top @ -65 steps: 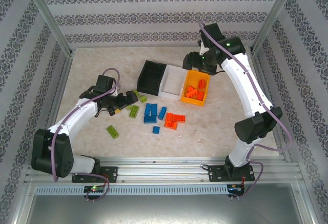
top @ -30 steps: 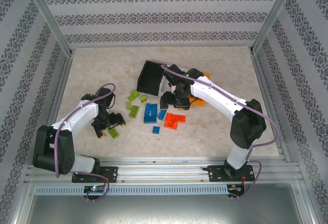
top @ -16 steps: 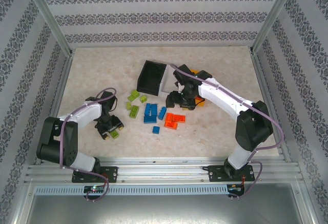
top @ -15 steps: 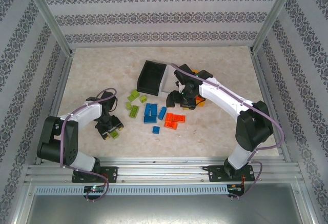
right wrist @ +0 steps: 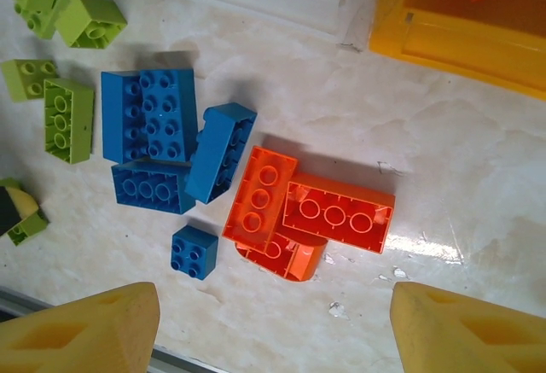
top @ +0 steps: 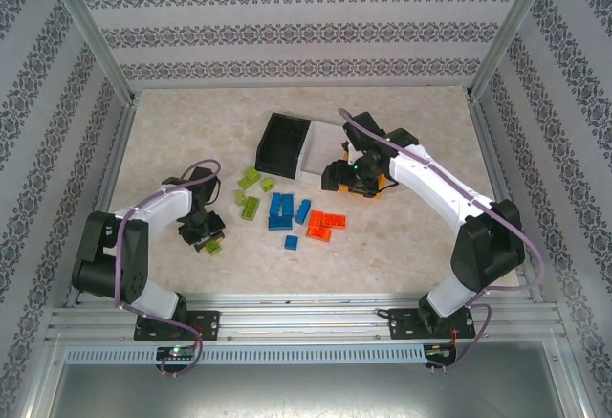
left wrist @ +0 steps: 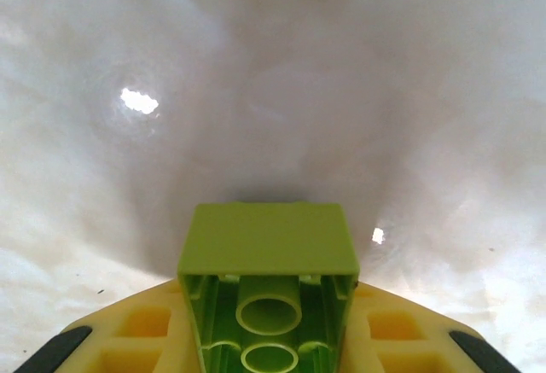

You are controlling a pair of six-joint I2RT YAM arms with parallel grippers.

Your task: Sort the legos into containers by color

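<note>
One lime brick now pinched, left end effector (was open).

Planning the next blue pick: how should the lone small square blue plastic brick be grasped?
Pinch the small square blue brick across two opposite side walls, coming straight down: it lies flat, studs up, touching no neighbour, though the gap to the orange bricks is narrow.
</note>
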